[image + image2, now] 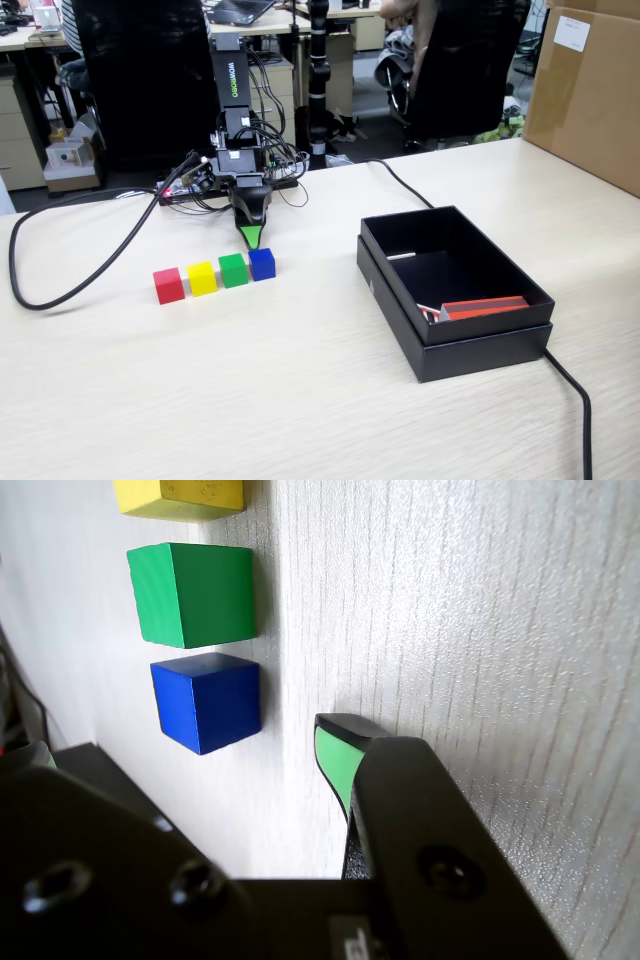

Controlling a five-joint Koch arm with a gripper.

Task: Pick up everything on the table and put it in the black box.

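Nil done: red cube (168, 285), yellow cube (202, 278), green cube (233, 270), blue cube (262, 264) all on tabletop (300, 380); black box (452, 290) holds no cubes. Jaws empty near blue; only one tip seen, so open/closed cannot tell.

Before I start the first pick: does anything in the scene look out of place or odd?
Only one thing: the black box already holds an orange-red strip at its near end. The red, yellow, green and blue cubes sit in a neat row.

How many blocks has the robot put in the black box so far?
None yet. The red cube, yellow cube, green cube and blue cube all sit in a row on the table. The gripper hangs empty behind the blue one. All four must go into the black box.
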